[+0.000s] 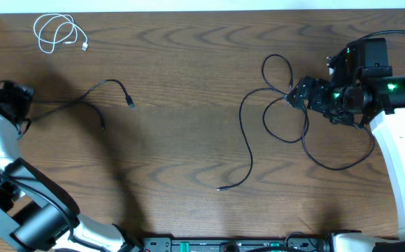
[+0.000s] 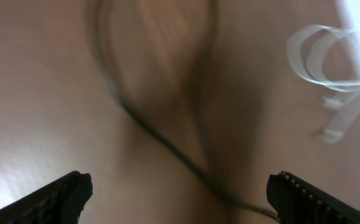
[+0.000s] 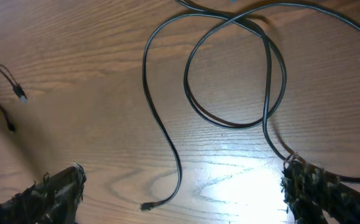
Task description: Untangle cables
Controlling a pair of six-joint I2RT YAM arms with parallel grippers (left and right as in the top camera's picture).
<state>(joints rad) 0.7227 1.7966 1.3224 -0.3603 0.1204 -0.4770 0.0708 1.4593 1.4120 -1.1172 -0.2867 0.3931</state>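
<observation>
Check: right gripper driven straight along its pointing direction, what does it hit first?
Likely the black cable: its plug-end tail lies on the table between the fingers of the open right gripper, nearer than its loop. Depth is unclear.

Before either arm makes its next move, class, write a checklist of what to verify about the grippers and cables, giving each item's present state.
1. Left gripper open: ok.
2. Right gripper open and holding nothing: ok.
3. White cable lying apart from the black ones: ok.
4. Left black cable separate from the right-hand group: ok.
5. Right black cables free of crossings: not ok, loops cross each other.
6. Number of cables in that tangle: cannot tell.
</observation>
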